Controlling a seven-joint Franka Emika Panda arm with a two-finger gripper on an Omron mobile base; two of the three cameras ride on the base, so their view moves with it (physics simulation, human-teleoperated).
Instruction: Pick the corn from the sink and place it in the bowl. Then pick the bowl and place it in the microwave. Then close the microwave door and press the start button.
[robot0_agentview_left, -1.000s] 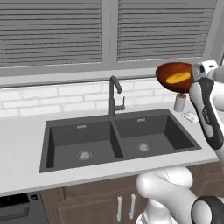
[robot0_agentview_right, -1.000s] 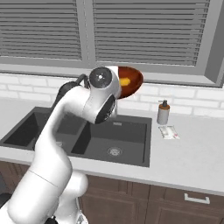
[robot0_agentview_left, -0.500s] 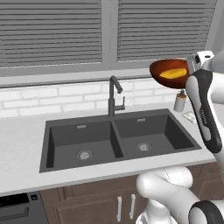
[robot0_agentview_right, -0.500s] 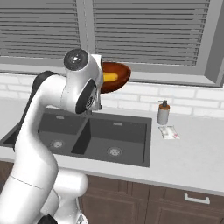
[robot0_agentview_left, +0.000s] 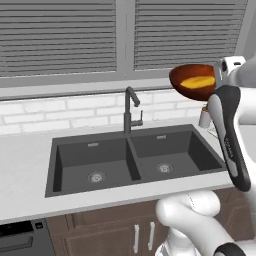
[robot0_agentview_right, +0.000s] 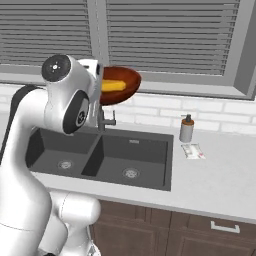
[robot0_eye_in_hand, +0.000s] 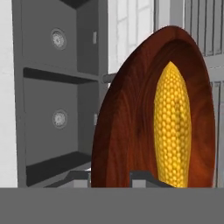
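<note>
Lying inside the bowl (robot0_agentview_left: 192, 82), corn (robot0_agentview_left: 196, 82) | bowl held high above the sink's (robot0_agentview_left: 132, 160) right end, near the window | gripper (robot0_eye_in_hand: 113, 177) fingers clamped on the bowl's rim | soap bottle (robot0_agentview_right: 186, 129) on the counter (robot0_agentview_right: 225, 175), right of the sink

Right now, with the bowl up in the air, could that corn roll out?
Possibly. The corn is a rounded cob lying loose in the shallow, glossy bowl, so it would likely roll or slide if tipped. The hand grips just the rim, so the bowl looks rigid and probably light.
</note>
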